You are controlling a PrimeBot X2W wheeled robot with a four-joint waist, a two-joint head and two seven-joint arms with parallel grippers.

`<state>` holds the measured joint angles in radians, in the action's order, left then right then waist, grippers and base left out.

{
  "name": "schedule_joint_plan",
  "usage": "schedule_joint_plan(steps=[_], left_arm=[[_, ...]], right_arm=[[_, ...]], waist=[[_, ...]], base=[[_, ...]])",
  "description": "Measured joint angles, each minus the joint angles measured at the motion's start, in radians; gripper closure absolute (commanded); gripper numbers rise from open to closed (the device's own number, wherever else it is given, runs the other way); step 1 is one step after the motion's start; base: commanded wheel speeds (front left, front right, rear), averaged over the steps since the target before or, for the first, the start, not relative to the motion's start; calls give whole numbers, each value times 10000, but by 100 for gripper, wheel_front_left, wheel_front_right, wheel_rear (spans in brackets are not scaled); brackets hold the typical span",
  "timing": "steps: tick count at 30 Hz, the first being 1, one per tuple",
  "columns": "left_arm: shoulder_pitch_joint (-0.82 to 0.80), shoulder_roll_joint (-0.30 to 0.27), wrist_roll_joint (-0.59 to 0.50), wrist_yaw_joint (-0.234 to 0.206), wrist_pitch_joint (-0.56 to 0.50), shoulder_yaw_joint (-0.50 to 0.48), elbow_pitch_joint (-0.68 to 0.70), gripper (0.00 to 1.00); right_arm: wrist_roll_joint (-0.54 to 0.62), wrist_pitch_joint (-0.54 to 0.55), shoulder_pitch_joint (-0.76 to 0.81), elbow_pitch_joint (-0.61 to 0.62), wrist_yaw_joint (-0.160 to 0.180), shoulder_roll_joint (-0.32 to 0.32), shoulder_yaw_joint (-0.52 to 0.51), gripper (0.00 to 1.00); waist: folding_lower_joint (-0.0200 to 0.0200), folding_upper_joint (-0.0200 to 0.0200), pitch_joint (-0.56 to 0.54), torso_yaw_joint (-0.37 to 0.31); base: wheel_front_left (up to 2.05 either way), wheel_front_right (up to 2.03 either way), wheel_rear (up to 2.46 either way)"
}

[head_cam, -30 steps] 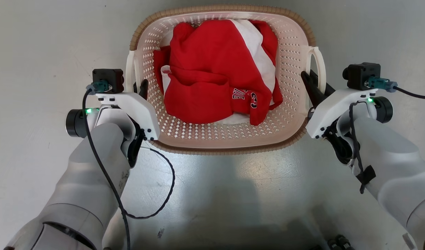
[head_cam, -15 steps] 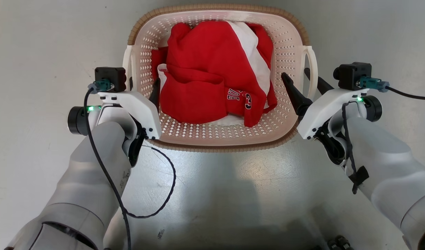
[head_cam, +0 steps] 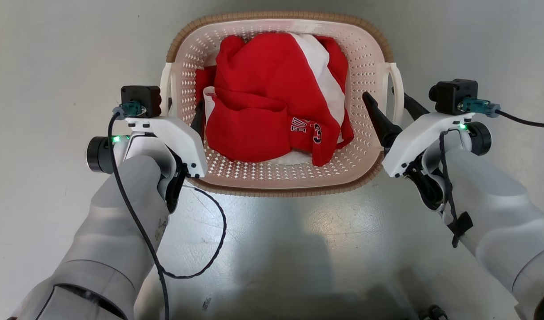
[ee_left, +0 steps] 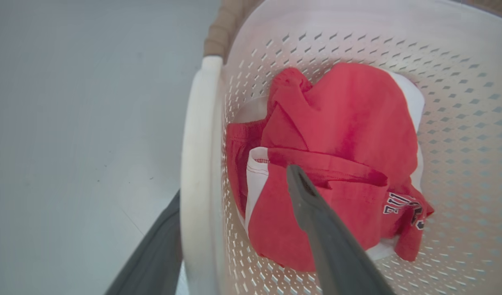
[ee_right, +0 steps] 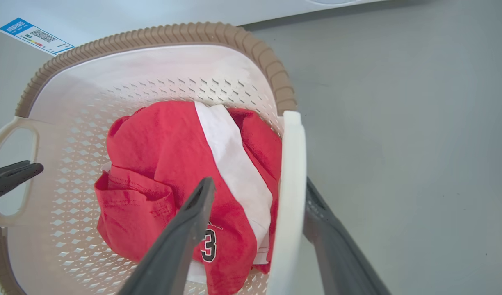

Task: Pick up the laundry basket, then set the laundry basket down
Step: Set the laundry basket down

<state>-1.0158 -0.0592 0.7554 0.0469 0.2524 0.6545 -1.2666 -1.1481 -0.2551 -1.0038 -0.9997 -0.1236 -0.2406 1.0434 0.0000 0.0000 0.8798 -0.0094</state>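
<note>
Jaws spread, we are straddling the two white handles point(head_cam: 398, 86) with our left gripper point(head_cam: 185, 109) and right gripper point(head_cam: 381, 94); one laundry basket point(head_cam: 276, 192) is sitting on the floor point(head_cam: 54, 53), holding one heap of red-and-white clothing point(head_cam: 272, 98).

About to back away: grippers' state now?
Left gripper: open, astride the left handle of the laundry basket.
Right gripper: open, astride the right handle.

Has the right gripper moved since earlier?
Yes. The right gripper opened: its inner finger swung left, off the white loop handle into the cream perforated laundry basket.
</note>
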Motion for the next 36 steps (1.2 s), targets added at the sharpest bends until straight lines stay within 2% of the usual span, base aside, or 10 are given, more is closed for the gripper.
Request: schedule_joint_plan(steps=[9,17,22,29,36], left_arm=[[54,-48,-77,-31,0,-253,-40,0],[691,-144,-151,-31,2,-581,79,0],[1283,-451,-301,-29,2,-813,359,0],[2261,-786,-798,-13,2,-1461,1337,0],[3534,-867,-1511,-12,2,-2447,2652,0]], right_arm=[[0,0,317,-347,0,86,-171,0],[153,0,809,-378,0,159,-750,0],[508,0,1324,-184,0,253,-1129,0],[1363,0,2138,-52,0,251,-2104,0],[2579,0,3169,612,0,104,-3975,0]], waist=[[0,1,-410,-27],[0,0,-1121,-60],[0,0,-1792,-118],[0,0,-2977,-237],[0,1,-4328,-349]], base=[[0,0,0],[0,0,0],[0,0,0],[0,0,0],[0,0,0]])
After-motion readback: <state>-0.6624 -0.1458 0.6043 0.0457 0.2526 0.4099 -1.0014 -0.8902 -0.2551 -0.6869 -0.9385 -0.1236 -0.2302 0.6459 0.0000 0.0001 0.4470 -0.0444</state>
